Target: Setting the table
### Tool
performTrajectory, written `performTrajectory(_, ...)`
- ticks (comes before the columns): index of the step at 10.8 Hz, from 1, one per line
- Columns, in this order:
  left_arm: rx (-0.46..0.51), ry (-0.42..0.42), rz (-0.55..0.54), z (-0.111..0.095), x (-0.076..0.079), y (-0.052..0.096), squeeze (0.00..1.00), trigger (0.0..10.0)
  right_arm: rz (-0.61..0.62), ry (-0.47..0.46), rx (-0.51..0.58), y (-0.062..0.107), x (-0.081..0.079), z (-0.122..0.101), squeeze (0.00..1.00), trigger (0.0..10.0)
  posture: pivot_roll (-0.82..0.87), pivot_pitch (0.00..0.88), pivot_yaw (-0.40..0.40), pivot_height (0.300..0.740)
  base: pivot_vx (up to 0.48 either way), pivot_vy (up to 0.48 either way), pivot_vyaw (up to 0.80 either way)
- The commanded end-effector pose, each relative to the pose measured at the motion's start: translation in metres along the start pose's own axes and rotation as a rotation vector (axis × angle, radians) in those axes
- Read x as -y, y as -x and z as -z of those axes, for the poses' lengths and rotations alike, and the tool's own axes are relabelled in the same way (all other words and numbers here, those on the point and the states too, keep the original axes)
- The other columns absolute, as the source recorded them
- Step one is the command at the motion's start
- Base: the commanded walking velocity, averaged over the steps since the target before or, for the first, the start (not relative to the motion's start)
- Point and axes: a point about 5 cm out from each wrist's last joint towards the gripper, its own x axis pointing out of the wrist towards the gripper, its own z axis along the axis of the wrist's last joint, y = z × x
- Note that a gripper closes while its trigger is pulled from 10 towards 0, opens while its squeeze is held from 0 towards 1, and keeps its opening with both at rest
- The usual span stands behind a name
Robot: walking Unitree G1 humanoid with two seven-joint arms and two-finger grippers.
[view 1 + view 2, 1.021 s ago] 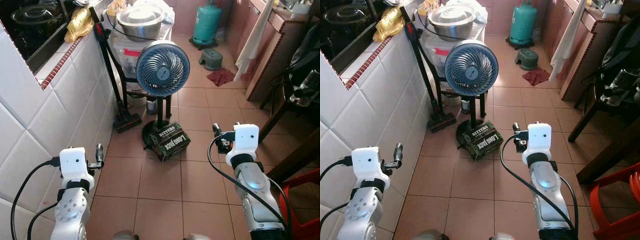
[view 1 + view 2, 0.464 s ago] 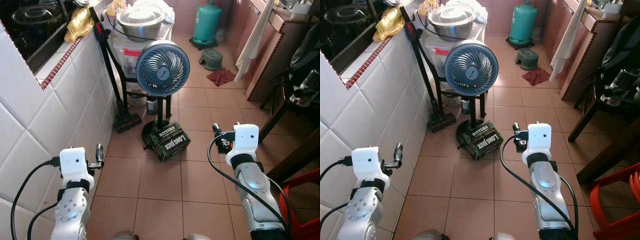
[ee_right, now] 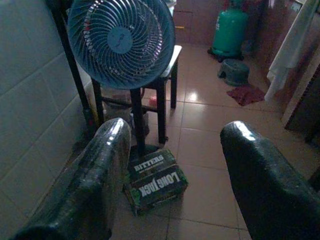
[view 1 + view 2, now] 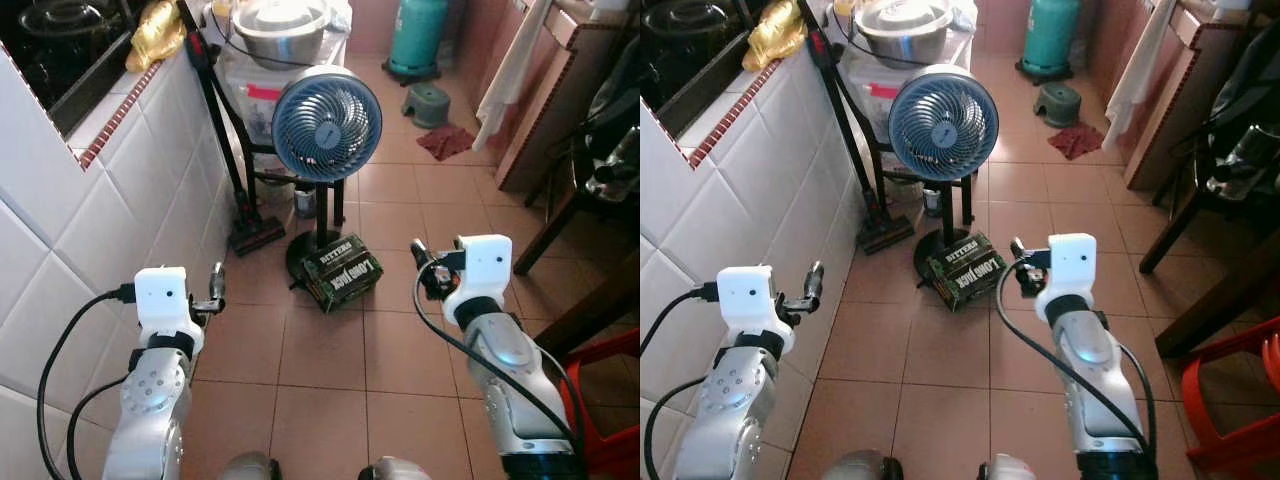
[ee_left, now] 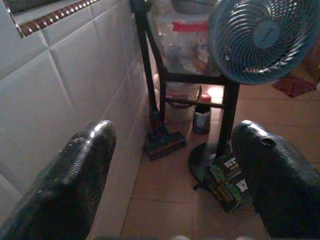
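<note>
While both silver arms are held forward at waist height, a terracotta tiled kitchen floor (image 4: 400, 340) stretches ahead. As the landmark, a round blue pedestal fan (image 4: 326, 122) stands mid-floor. Left of the fan runs a white tiled counter wall (image 4: 90, 230). Behind the fan, a black metal stand carries a large steel bowl (image 4: 280, 22); further back sits a teal gas cylinder (image 4: 418, 38). Right of the fan stands a dark wooden table (image 4: 590, 210), probably the one to set, though no tableware is visible nearby. At the fan's base lies a green printed cardboard box (image 4: 343, 271). The left gripper (image 5: 170, 170) and right gripper (image 3: 170, 170), nearer than the fan, are both spread apart and empty, seemingly ready while the robot stands.
</note>
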Motion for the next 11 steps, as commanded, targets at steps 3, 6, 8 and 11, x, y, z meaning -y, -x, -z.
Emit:
performTrajectory(3, 0.000, 0.000, -0.010, -0.0030, -0.0028, 0.0005, 0.00, 10.0, -0.001, -0.011, 0.011, 0.0011, 0.0005, -0.0064, 0.00, 10.0, 0.00, 0.076, 0.035, 0.740, 0.000, 0.000, 0.00)
performTrajectory(6, 0.000, 0.000, -0.010, -0.0030, -0.0028, 0.0005, 0.00, 10.0, -0.001, -0.011, 0.011, 0.0011, 0.0005, -0.0064, 0.00, 10.0, 0.00, 0.076, 0.035, 0.740, 0.000, 0.000, 0.00)
performTrajectory(8, 0.000, 0.000, -0.010, -0.0030, -0.0028, 0.0005, 0.00, 10.0, -0.001, -0.011, 0.011, 0.0011, 0.0005, -0.0064, 0.00, 10.0, 0.00, 0.076, 0.035, 0.740, 0.000, 0.000, 0.00)
performTrajectory(11, 0.000, 0.000, -0.010, -0.0030, -0.0028, 0.0005, 0.00, 10.0, -0.001, -0.011, 0.011, 0.0011, 0.0005, -0.0064, 0.00, 10.0, 0.00, 0.076, 0.035, 0.740, 0.000, 0.000, 0.00)
